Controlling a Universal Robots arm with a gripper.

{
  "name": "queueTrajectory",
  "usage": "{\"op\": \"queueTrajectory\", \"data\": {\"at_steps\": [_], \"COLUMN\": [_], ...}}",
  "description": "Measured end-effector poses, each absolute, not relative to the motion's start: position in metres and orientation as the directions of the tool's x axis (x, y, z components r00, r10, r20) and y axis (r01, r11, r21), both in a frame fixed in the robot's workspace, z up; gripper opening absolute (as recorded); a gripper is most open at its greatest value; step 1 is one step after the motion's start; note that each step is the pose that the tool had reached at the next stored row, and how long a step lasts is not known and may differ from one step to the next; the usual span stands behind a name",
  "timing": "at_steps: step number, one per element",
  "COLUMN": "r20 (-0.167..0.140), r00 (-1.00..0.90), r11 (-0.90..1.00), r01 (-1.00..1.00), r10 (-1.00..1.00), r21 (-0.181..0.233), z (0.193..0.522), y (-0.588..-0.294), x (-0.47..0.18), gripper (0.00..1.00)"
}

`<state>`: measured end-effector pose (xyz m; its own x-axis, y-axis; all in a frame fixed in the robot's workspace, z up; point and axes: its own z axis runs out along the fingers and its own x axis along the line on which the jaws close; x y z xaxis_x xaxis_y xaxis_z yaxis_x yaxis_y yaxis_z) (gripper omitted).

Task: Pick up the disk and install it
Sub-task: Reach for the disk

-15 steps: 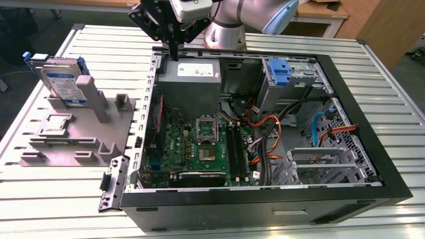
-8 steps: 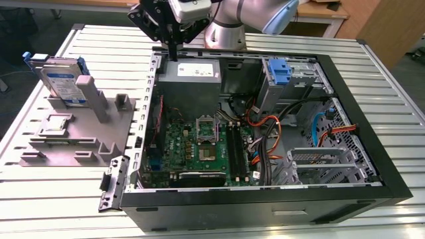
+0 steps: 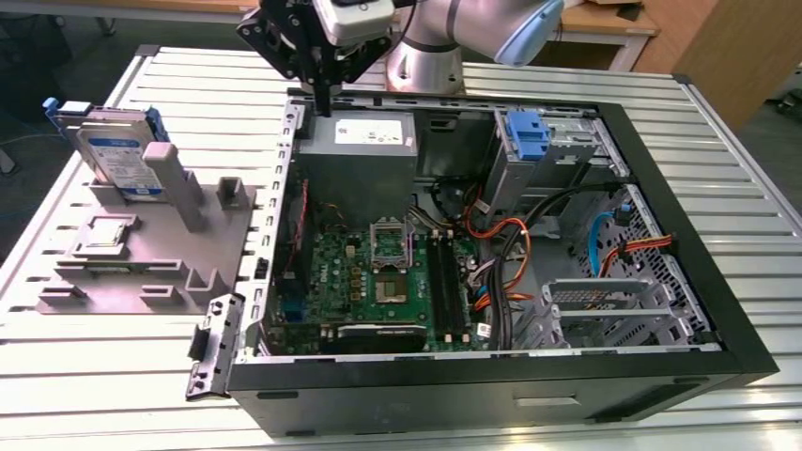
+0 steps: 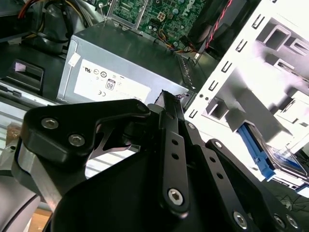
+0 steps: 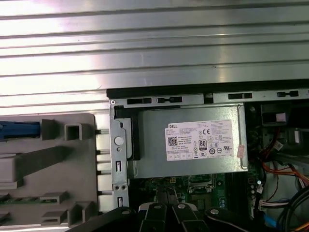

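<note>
Though apart from the disk (image 3: pixel 113 155), jaws over power supply (image 3: pixel 363 136).

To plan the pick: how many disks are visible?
1: the disk stands in the grey holder, outside the computer case, at the exterior view's left. Others may be hidden inside.

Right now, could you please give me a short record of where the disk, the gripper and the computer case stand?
disk: upright in the grey fixture, on the exterior view's left, outside the case
gripper: above the power supply, apart from the disk
fingers: shut, holding nothing
computer case: open, lying on the slatted table
task state: disk not yet picked up
</note>
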<state>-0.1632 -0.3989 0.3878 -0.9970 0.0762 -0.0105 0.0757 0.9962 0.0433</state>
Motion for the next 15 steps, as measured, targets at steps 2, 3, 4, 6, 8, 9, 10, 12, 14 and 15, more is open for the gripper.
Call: {"op": "queueTrajectory", "data": {"at_steps": [2,3,4,6,8,9,10,12,14,15], "r20": [-0.01,-0.01,-0.01,-0.009,-0.008,-0.007,-0.006,-0.005,-0.005,-0.004], "r00": [-0.997,-0.997,-0.997,-0.997,-0.997,-0.997,-0.997,-0.997,-0.997,-0.997], "r11": [0.996,0.996,0.996,0.996,0.996,0.996,0.996,0.996,0.996,0.996], "r01": [0.076,0.076,0.076,0.076,0.076,0.076,0.076,0.076,0.076,0.076], "r10": [0.076,0.076,0.076,0.076,0.076,0.076,0.076,0.076,0.076,0.076], "r21": [0.043,0.043,0.043,0.043,0.043,0.043,0.043,0.043,0.043,0.043], "z": [0.3875,0.3874,0.3873,0.3871,0.3868,0.3867,0.3865,0.3863,0.3861,0.386], "y": [-0.3989,-0.3989,-0.3989,-0.399,-0.3989,-0.3989,-0.3989,-0.3989,-0.3989,-0.3989], "x": [-0.1639,-0.1642,-0.1645,-0.165,-0.1654,-0.1655,-0.1657,-0.1661,-0.1665,-0.1667], "gripper": [0.1,0.1,0.1,0.1,0.1,0.1,0.1,0.1,0.1,0.1]}}
